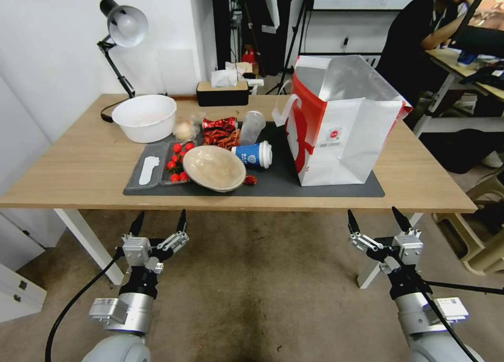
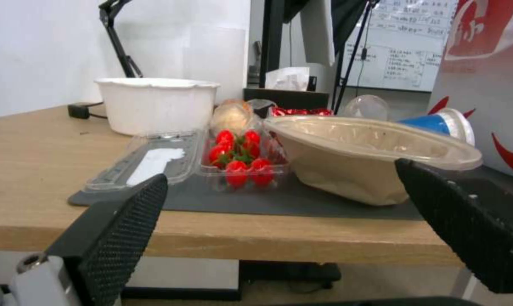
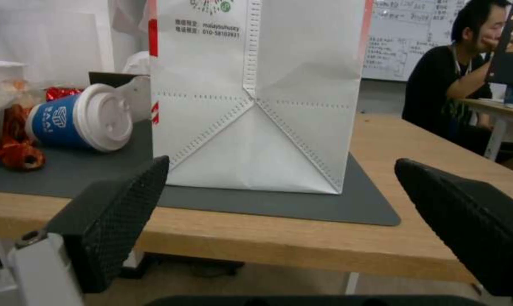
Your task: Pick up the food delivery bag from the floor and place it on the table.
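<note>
As the food delivery bag (image 1: 341, 133) is seen upright on the table (image 1: 79, 162), the scene is set out below.

Bag position: the bag is stood on the right part of the dark grey mat (image 1: 325, 186), its base flat on the mat, its top open so that silver lining is shown.
Bag contact: no gripper is touching it; from the right wrist view its white front face (image 3: 256, 106) is seen just beyond the table edge.
Left gripper (image 1: 159, 223): held low in front of the table's near edge, above the floor (image 1: 252, 288), fingers spread apart and nothing held between them.
Right gripper (image 1: 375, 220): held likewise before the near edge on the right side, fingers parted wide and nothing gripped.
Beside the bag: a blue paper cup (image 1: 253, 154) with a white lid is laid on its side on the mat, just left of the bag.
Other mat items: a beige bowl (image 1: 214, 167) is tilted near the front; a clear tray of red tomatoes (image 1: 177, 162) is placed to its left.
Farther back: a white bowl (image 1: 145, 117) is set on the bare wood, near a desk lamp (image 1: 122, 31).
</note>
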Controlling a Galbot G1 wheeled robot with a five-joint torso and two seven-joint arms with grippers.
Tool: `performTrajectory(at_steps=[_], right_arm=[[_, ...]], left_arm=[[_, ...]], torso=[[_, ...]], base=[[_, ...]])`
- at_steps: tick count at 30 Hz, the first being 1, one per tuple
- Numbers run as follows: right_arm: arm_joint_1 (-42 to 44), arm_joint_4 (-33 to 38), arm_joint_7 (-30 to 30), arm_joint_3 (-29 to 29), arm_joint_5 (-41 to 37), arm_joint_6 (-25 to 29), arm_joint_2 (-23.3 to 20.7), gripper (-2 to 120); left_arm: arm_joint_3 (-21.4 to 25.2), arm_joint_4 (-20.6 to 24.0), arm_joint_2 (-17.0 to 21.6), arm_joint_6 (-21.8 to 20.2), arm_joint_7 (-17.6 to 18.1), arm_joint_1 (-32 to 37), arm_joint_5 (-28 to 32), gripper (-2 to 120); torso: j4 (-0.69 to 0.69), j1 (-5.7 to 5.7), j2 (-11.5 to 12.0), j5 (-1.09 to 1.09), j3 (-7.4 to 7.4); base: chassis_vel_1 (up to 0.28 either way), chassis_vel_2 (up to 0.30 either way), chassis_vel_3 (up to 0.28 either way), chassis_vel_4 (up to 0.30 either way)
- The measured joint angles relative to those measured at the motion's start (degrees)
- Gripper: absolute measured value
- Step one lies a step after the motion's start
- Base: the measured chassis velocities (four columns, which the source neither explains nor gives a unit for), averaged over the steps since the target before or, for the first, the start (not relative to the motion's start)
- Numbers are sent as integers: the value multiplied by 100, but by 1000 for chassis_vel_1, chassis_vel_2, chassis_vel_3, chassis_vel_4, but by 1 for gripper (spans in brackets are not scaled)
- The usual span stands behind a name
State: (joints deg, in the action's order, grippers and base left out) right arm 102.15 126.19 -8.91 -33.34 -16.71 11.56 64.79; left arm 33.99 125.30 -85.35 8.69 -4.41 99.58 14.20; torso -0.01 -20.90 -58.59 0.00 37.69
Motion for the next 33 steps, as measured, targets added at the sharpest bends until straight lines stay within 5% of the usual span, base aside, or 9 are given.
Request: performTrajectory(at_steps=[33], right_arm=[[-46, -32, -100, 106, 163, -44, 88, 100]], left_arm=[[26, -7, 25, 51, 3, 32, -24, 100]], torso=[[0, 0, 0, 0, 0]], base=[[0, 0, 0, 0]])
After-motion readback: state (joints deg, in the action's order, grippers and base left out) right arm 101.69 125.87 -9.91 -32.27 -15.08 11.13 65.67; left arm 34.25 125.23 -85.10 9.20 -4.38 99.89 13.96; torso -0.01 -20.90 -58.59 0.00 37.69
